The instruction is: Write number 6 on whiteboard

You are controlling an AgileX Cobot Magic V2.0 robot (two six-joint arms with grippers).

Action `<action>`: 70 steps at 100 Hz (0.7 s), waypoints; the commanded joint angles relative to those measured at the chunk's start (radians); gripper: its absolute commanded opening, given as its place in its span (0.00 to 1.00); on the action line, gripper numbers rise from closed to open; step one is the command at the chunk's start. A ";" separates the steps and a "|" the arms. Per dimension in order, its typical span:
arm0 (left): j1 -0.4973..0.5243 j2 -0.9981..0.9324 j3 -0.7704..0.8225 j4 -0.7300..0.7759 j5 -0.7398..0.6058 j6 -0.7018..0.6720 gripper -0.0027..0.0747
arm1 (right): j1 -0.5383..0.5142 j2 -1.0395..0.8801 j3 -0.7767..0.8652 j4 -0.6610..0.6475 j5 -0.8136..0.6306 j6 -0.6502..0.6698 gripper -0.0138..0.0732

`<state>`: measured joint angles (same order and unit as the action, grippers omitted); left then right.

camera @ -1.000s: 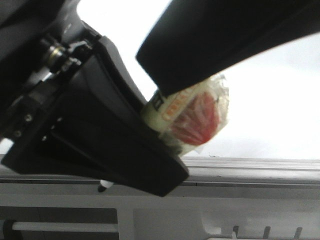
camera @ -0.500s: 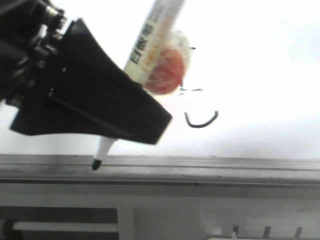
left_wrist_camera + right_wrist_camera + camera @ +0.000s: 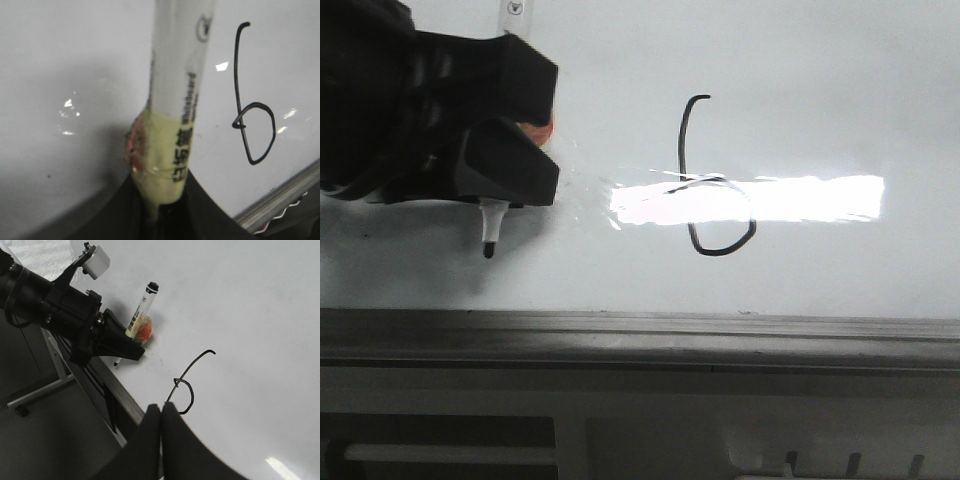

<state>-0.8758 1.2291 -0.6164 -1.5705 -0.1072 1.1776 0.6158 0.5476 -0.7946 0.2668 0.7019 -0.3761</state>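
A number 6 (image 3: 712, 180) is drawn in thin black ink on the whiteboard (image 3: 820, 90), toward its near edge, where a grey metal rail (image 3: 720, 335) runs. A bright rectangular glare (image 3: 790, 198) is laid across the loop of the figure. A white marker (image 3: 180, 100), wrapped in yellowish tape at the grip, is clamped in the left hand (image 3: 505, 165), which is seen off to the left of the figure. The black tip (image 3: 488, 250) is pointed toward the near rail; whether it touches the board cannot be told. The right hand (image 3: 161, 412) is held closed and empty, its fingers pressed together.
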 commanded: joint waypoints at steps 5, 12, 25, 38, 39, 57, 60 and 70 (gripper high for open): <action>0.000 0.026 -0.068 -0.004 -0.035 -0.008 0.01 | -0.006 0.003 -0.025 -0.001 -0.060 0.002 0.09; 0.000 0.055 -0.084 -0.012 -0.035 -0.010 0.01 | -0.006 0.003 -0.025 -0.001 -0.060 0.002 0.09; 0.000 0.098 -0.095 -0.125 -0.041 -0.010 0.01 | -0.006 0.003 -0.025 -0.001 -0.060 0.007 0.09; 0.000 0.125 -0.095 -0.182 -0.043 -0.010 0.01 | -0.006 0.003 -0.025 0.001 -0.057 0.016 0.09; 0.000 0.125 -0.095 -0.182 -0.045 -0.010 0.01 | -0.006 0.003 -0.025 0.001 -0.057 0.017 0.09; 0.000 0.134 -0.095 -0.182 -0.057 -0.010 0.01 | -0.006 0.003 -0.025 0.001 -0.052 0.033 0.09; 0.000 0.134 -0.095 -0.182 -0.062 -0.010 0.01 | -0.006 0.003 -0.025 0.001 -0.051 0.033 0.09; 0.000 0.134 -0.095 -0.182 -0.076 -0.010 0.01 | -0.006 0.003 -0.025 0.001 -0.047 0.033 0.09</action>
<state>-0.8817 1.3506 -0.7014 -1.7444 -0.0634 1.1733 0.6149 0.5476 -0.7946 0.2654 0.7191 -0.3482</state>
